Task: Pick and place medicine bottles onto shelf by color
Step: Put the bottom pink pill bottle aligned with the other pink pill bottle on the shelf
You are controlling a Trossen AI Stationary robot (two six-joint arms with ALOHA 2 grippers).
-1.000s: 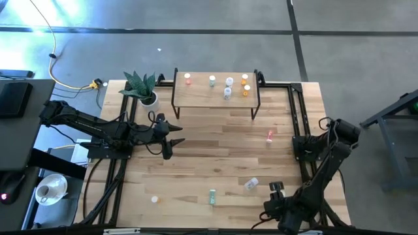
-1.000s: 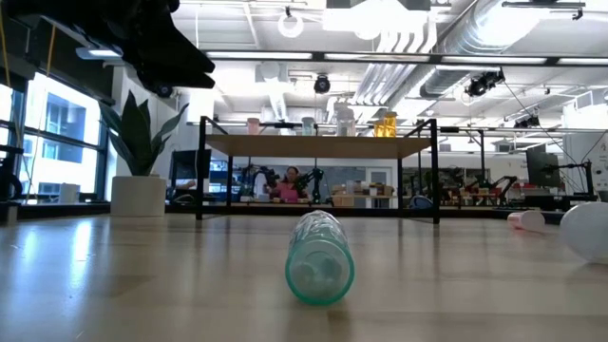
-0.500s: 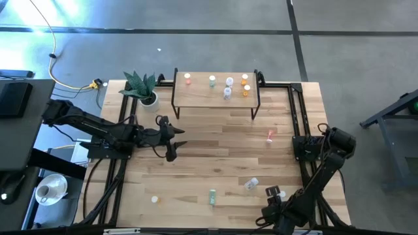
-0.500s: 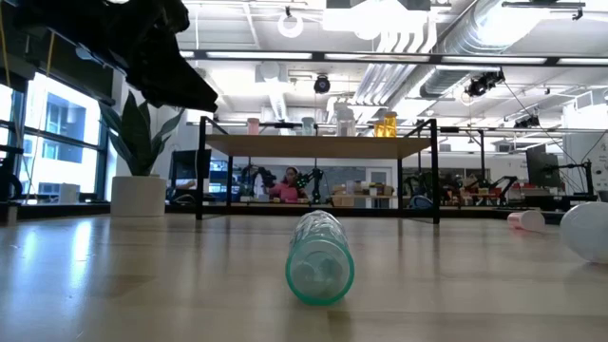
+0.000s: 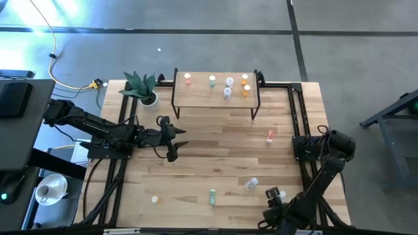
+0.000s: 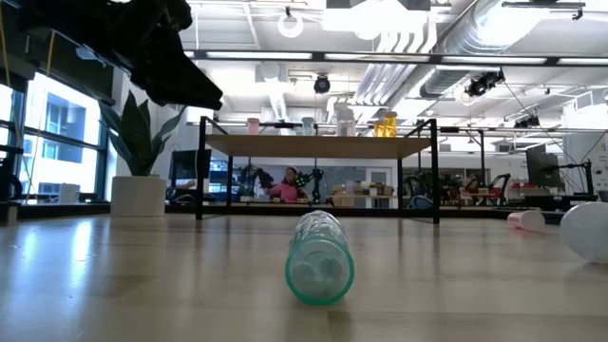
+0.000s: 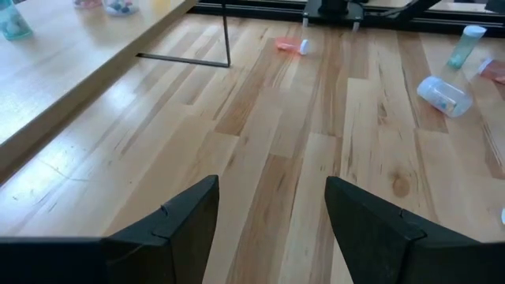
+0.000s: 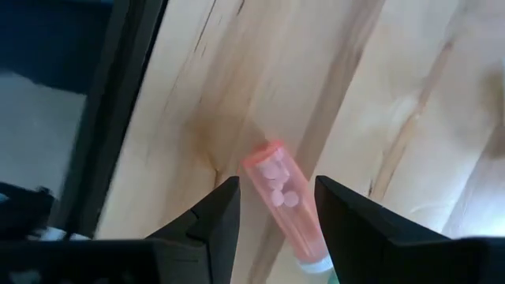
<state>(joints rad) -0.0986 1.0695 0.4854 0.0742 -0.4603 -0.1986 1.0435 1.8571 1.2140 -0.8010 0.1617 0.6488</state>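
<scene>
Pale striped wood forms the tabletop [image 5: 215, 147]; both arms work above it.

L gripper [image 5: 175, 142]: near the table's left-centre, held above the wood. Fingers [image 7: 177, 229] spread apart, nothing between them. Bare planks lie directly ahead of it in the left wrist view.

Shelf [image 5: 202, 98]: beyond the L gripper, toward the far edge. Six bottles stand on its board: a pink one [image 5: 188, 78], a green one [image 5: 212, 81], two clear-white ones [image 5: 228, 87] and two orange ones [image 5: 245, 83].

R gripper [image 5: 273, 196]: at the near-right corner of the table. Right wrist view shows a pink bottle [image 8: 284, 205] lying on the wood in the gap between its fingers [image 8: 209, 221]. Contact between fingers and bottle: cannot tell.

Loose bottles on the table:
- Clear-white bottle [image 5: 251, 185], lying down, just beside the R gripper.
- Green bottle [image 5: 212, 196], lying down, well apart from the L gripper, between the two grippers near the front edge.
- Pink bottle [image 5: 269, 136], lying down, between the shelf and the R gripper.
- Small orange bottle [image 5: 155, 200], near the front-left.

Potted plant [image 5: 144, 88]: beside the shelf's left end, near the L gripper.
</scene>
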